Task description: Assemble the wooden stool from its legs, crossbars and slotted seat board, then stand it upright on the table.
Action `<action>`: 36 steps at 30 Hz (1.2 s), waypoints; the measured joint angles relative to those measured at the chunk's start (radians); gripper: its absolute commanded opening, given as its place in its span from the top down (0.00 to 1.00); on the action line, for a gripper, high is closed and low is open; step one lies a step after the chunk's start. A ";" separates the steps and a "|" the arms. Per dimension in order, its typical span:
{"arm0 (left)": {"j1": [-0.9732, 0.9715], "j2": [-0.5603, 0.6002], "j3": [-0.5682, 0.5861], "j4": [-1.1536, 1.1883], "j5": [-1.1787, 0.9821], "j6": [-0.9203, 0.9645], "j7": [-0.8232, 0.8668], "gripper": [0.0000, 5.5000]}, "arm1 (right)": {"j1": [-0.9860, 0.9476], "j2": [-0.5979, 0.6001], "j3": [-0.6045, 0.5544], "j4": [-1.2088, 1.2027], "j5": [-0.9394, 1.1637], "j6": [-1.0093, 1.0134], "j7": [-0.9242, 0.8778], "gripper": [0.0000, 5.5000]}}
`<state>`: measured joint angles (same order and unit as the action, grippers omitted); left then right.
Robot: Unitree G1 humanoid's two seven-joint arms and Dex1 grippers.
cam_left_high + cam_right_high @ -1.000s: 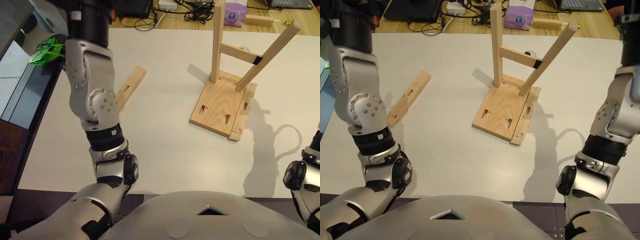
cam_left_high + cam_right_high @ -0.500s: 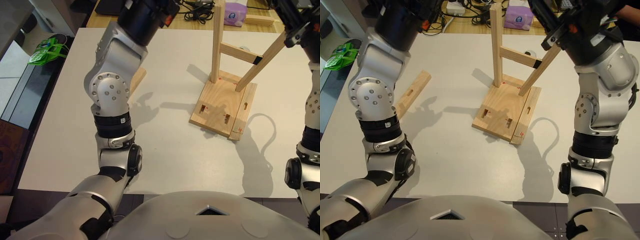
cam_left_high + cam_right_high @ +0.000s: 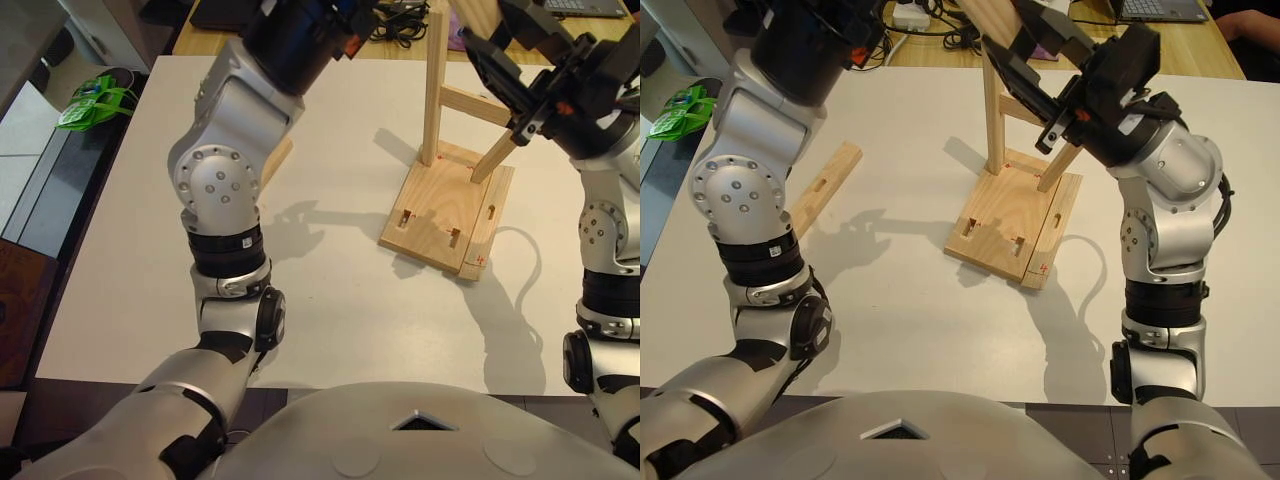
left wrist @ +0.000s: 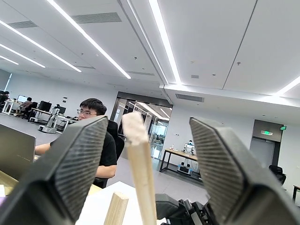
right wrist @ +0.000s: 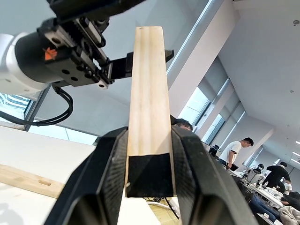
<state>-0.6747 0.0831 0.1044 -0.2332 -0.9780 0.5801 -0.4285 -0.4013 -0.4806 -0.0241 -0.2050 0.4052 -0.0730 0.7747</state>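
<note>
Marks (image 3: 448, 231) in red on seat board (image 3: 435, 195)

seat board (image 3: 435, 200): pale matt wood | leg (image 5: 150, 93): smooth bare wood | table (image 3: 330, 300): matt white

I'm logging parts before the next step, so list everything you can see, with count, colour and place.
Seat board: one, pale wood, slotted, flat on the table, right of centre.
Standing legs: two, pale wood, on the board's far part, one upright, one leaning right.
Crossbar: one, pale wood, between those legs.
Lying piece: one, pale wood, along the board's right edge.
Slotted piece: one, pale wood, on the table's left part.
Held bar: one, pale wood, clamped in the right gripper.
Table: one, white.
Green bag: one, beyond the table's left edge.
Left gripper: one, black fingers, open, raised.
Right gripper: one, black, above the stool.
</note>
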 measured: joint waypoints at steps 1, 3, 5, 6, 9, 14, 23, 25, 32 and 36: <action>0.000 -0.002 0.000 -0.001 -0.004 0.002 0.001 0.52 | 0.000 0.000 0.000 -0.003 0.000 0.000 0.000 0.77; 0.000 -0.004 -0.004 -0.013 -0.019 0.017 0.000 0.57 | 0.000 0.000 0.001 -0.012 -0.001 -0.002 0.000 0.77; 0.001 -0.004 -0.007 -0.023 -0.036 0.028 0.000 0.62 | 0.000 0.001 0.001 -0.016 -0.001 -0.004 0.000 0.77; 0.002 -0.004 -0.008 -0.023 -0.039 0.035 0.002 0.64 | 0.000 0.002 0.001 -0.016 -0.002 -0.006 0.000 0.77; 0.010 -0.013 -0.009 -0.022 -0.048 0.040 0.014 0.71 | 0.000 0.003 0.001 -0.016 -0.006 -0.014 0.000 0.77; 0.010 -0.043 0.029 0.004 -0.099 0.040 0.070 0.87 | 0.000 0.007 0.001 -0.016 -0.015 -0.019 -0.004 0.77; 0.010 -0.064 0.032 0.002 -0.133 0.046 0.129 0.92 | -0.004 0.012 0.000 -0.011 -0.059 -0.067 -0.023 0.77; 0.011 -0.070 0.032 0.001 -0.133 0.047 0.139 0.92 | -0.006 0.012 0.000 0.002 -0.077 -0.092 -0.024 0.77; 0.011 -0.079 0.030 0.000 -0.148 0.053 0.148 0.93 | -0.011 0.009 0.002 0.048 -0.117 -0.117 -0.035 0.58; 0.011 -0.078 0.034 -0.003 -0.152 0.053 0.149 0.93 | 0.008 -0.010 0.028 0.049 -0.119 -0.094 0.002 0.44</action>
<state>-0.6637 0.0056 0.1382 -0.2364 -1.1300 0.6331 -0.2792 -0.3930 -0.4910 0.0036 -0.1560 0.2866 -0.1669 0.7765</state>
